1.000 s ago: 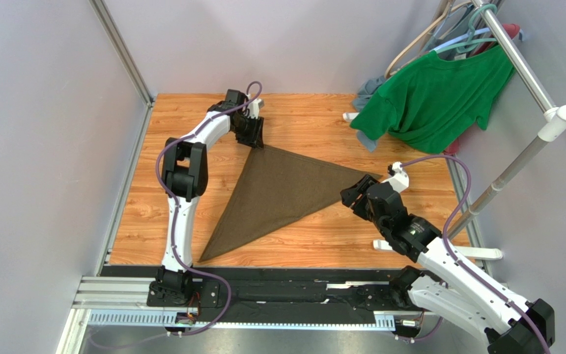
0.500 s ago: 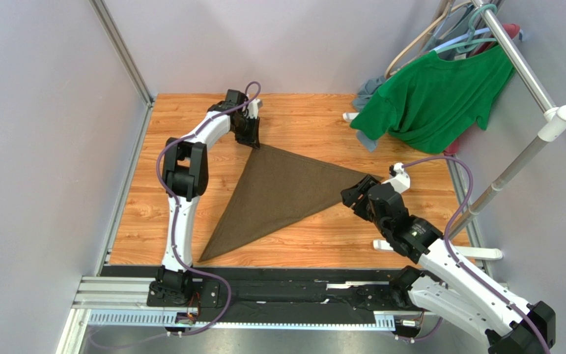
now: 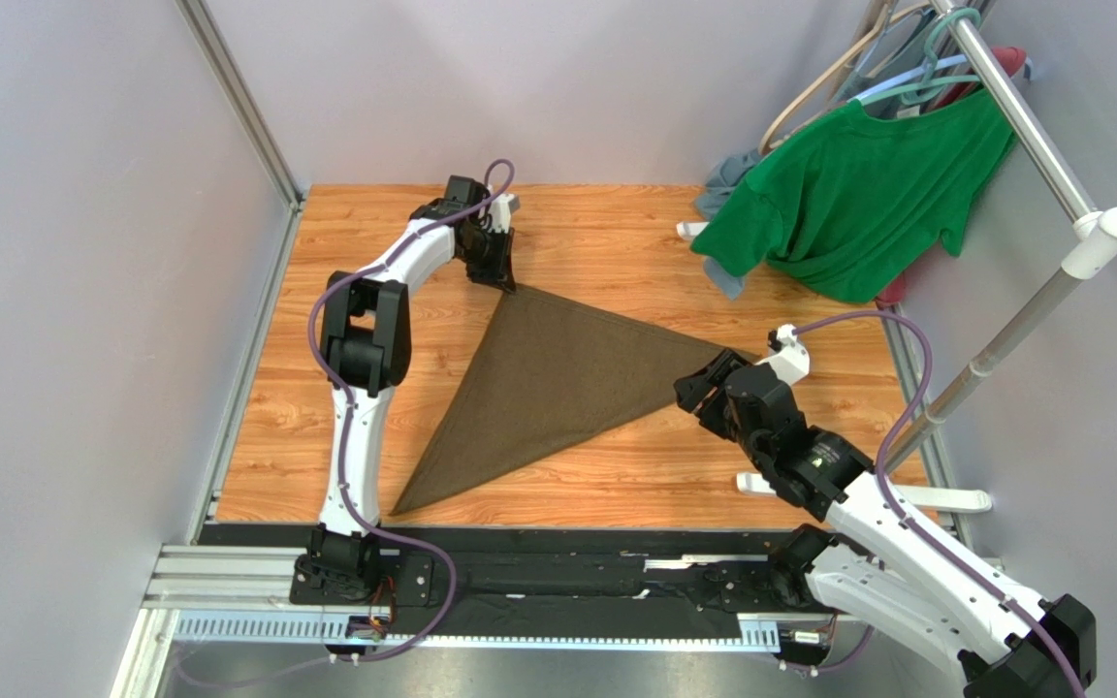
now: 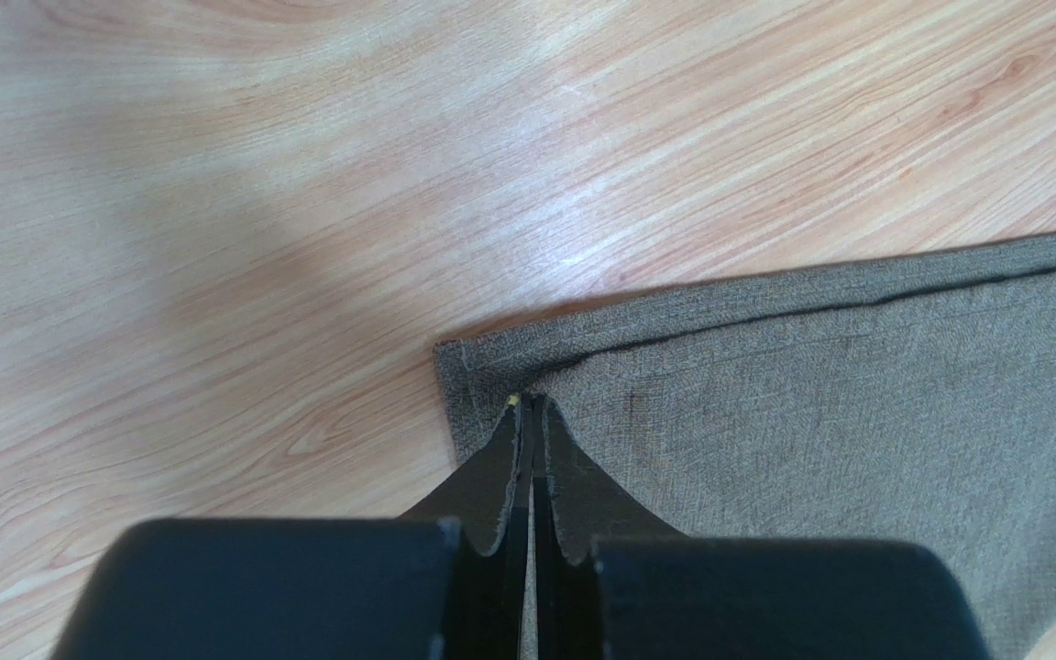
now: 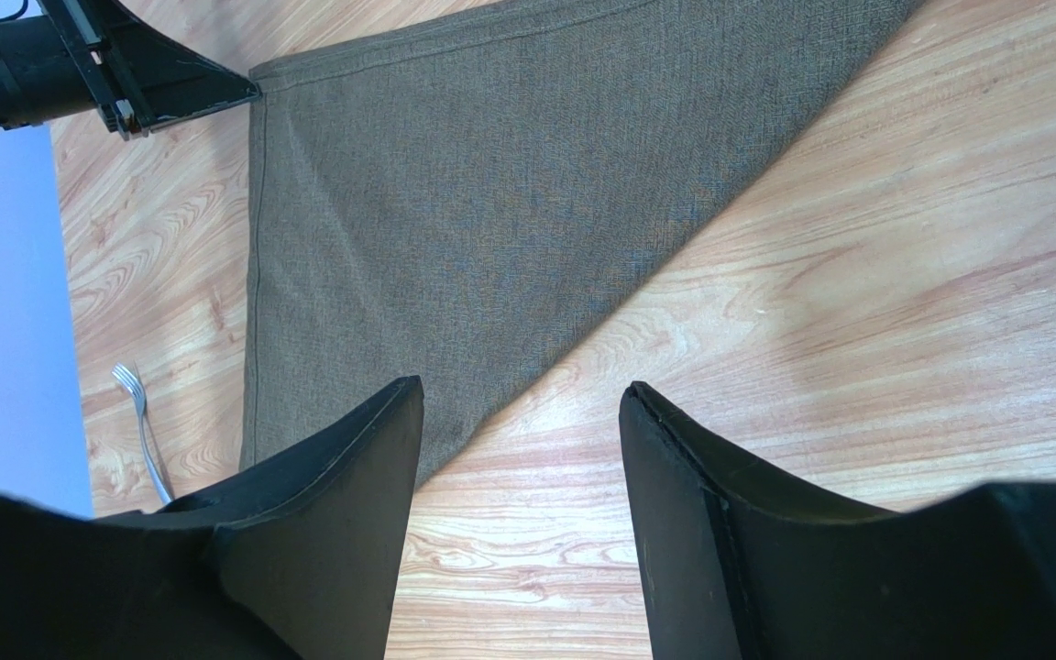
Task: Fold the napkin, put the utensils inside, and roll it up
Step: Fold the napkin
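Observation:
The dark olive-brown napkin (image 3: 550,378) lies flat on the wooden table, folded into a triangle. My left gripper (image 3: 499,277) is at its far corner. In the left wrist view (image 4: 531,402) the jaws are pressed together on the upper layer's corner of the napkin (image 4: 837,399). My right gripper (image 3: 703,390) is open and empty, well above the napkin's right corner (image 5: 492,206), with bare wood between its fingers (image 5: 520,392). One silvery fork (image 5: 141,426) lies on the table beyond the napkin's far edge, near the wall. No other utensil shows.
A bright green T-shirt (image 3: 856,189) and a grey-blue garment (image 3: 725,175) hang from a metal rack (image 3: 1023,109) at the back right. The rack's white feet (image 3: 943,499) rest on the table's right side. Grey walls close the left and back.
The left gripper has closed with the napkin's far corner in it. The right gripper has barely moved.

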You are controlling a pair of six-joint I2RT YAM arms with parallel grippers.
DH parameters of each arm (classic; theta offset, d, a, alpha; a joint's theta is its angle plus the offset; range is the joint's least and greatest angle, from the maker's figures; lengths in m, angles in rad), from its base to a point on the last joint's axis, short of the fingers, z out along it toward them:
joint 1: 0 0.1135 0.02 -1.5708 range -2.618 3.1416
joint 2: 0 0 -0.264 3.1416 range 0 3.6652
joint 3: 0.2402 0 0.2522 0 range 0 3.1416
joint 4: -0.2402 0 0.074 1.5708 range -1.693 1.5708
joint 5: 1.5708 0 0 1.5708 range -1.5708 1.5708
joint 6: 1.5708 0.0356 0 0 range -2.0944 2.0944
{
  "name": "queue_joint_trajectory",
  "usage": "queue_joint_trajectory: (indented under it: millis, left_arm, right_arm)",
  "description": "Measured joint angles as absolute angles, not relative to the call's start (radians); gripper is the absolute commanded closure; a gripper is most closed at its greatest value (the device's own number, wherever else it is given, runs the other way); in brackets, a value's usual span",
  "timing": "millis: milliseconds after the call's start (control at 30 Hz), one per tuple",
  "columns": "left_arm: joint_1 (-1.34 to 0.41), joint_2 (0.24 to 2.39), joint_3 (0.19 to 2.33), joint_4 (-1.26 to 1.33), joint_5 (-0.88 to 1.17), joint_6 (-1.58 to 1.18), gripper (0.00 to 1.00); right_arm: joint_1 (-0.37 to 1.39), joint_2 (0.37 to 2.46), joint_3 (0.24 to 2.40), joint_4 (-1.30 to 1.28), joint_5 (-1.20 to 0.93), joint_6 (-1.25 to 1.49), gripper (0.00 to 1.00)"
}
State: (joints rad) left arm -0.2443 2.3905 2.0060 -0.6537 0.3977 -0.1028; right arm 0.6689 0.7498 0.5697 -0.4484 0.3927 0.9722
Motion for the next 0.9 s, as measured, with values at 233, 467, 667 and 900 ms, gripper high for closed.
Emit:
queue_joint_trajectory:
  millis: [233, 467, 667, 900]
  left_arm:
    - [-0.244, 2.376, 2.006, -0.639, 0.391, -0.105, 1.00]
    - [-0.244, 2.368, 2.006, -0.624, 0.377, -0.107, 1.00]
    - [-0.243, 2.367, 2.006, -0.617, 0.357, -0.106, 1.00]
    - [-0.233, 2.367, 2.006, -0.617, 0.356, -0.107, 1.00]
  right_arm:
    - [0.669, 0.736, 0.570, -0.453, 0.393, 0.973, 0.41]
    - [0.669, 0.716, 0.569, -0.467, 0.393, 0.976, 0.41]
    - [0.669, 0.700, 0.569, -0.477, 0.393, 0.981, 0.41]
    - [0.669, 0.695, 0.569, -0.478, 0.393, 0.988, 0.41]
